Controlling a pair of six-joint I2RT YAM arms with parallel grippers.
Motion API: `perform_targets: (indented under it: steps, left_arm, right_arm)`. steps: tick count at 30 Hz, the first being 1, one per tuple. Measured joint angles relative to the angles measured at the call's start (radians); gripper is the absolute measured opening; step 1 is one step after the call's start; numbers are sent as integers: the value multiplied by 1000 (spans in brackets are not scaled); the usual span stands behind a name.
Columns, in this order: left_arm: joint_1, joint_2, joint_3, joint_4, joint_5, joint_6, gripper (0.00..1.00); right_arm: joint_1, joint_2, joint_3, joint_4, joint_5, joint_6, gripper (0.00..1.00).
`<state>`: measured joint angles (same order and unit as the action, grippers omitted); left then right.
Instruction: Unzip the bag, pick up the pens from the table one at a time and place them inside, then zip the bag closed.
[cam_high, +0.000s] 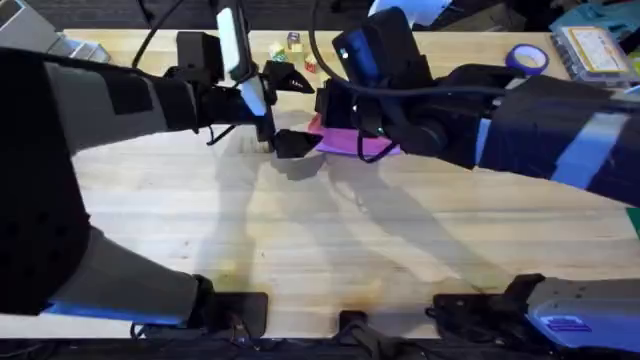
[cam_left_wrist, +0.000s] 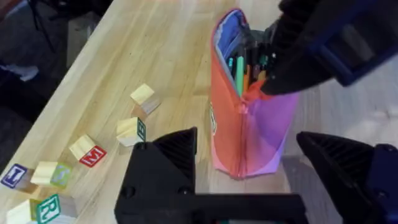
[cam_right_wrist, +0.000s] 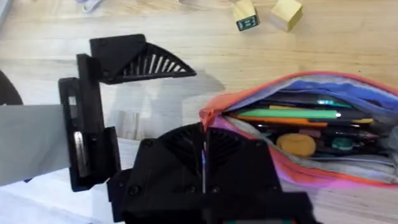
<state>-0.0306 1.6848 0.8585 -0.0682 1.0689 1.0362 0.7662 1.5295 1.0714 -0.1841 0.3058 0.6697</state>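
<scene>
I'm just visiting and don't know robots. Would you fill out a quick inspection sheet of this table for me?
Surface: light wood-plank table, bare in front.
Job's things: pink bag unzipped, mouth gaping; pens inside, with an orange one and a yellow lump.
Clutter: lettered wooden blocks beside the bag; roll of blue tape at the far right.
Grippers: left gripper open, facing the bag's end; right gripper at the bag's zipper end, closed.
Cables: black cables along both arms.
Surroundings: boxes at the far right.

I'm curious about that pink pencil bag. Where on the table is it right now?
In the overhead view the bag lies toward the far middle of the table, between the two grippers, with the wooden letter blocks just beyond it.
</scene>
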Motion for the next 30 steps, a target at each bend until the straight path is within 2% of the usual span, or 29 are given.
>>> perform_targets:
  steps: [7, 11, 15, 19, 27, 29, 30]
  left_arm:
    - [-35, 7, 0, 20, -49, -67, 992]
    - [-38, 84, 0, 115, -36, -114, 993]
    - [-42, 125, 0, 133, -32, -128, 993]
    - [-46, 143, 0, 152, -12, -136, 907]
    - [-47, 143, 0, 162, 21, -139, 911]
    - [-47, 143, 0, 163, 35, -140, 864]
    - [-47, 143, 0, 163, 39, -143, 761]
  right_arm:
    - [0, 0, 0, 0, 0, 0, 31]
    - [0, 0, 0, 1, 0, 0, 31]
    - [0, 0, 0, 1, 0, 0, 31]
    - [0, 0, 0, 1, 0, 0, 31]
    - [0, 0, 0, 2, 0, 0, 30]
    - [0, 0, 0, 2, 0, 0, 31]
    - [0, 0, 0, 2, 0, 0, 30]
